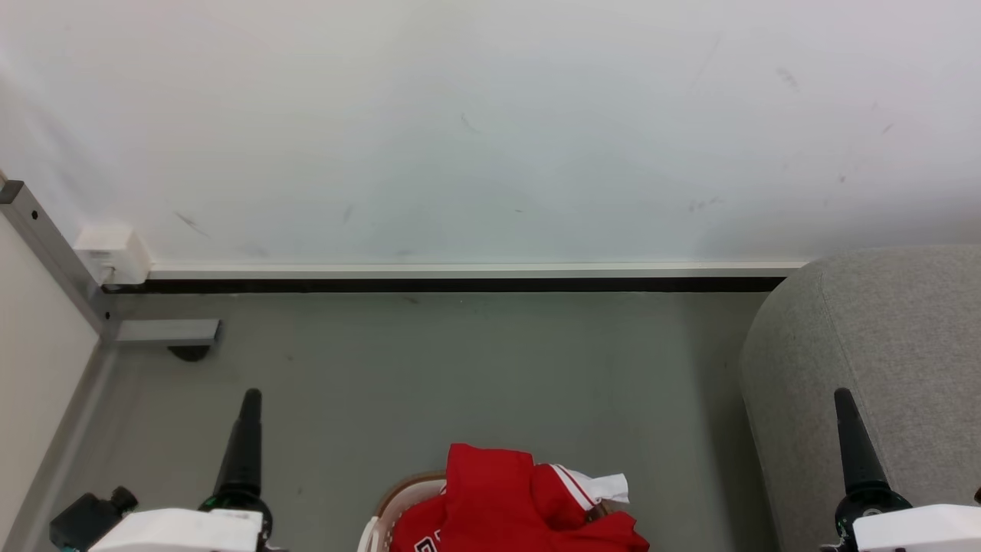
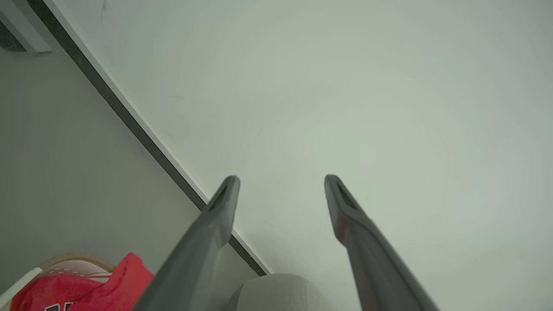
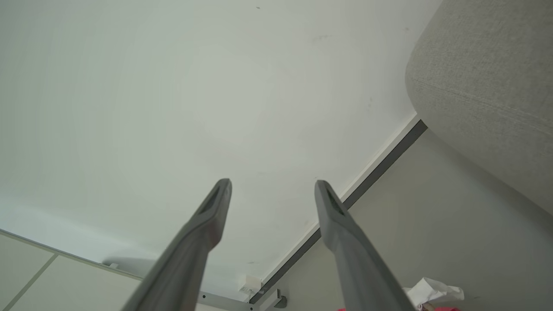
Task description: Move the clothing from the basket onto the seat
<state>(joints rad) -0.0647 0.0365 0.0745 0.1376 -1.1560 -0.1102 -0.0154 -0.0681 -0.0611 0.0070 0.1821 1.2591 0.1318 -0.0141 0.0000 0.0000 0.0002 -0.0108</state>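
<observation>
The left end effector (image 2: 281, 183) and right end effector (image 3: 272, 185) hover spread wide, empty. Red top (image 1: 498, 498) heaped in basket (image 1: 398, 491); best pinch a thick fold, then lift clear towards the grey seat (image 1: 881, 330).

Red clothing (image 1: 506, 498), cream basket (image 1: 398, 494)

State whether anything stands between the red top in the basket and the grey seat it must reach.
Nothing visible does. The red top is heaped in the basket, and just open floor lies between it and the seat to the robot's right.
</observation>
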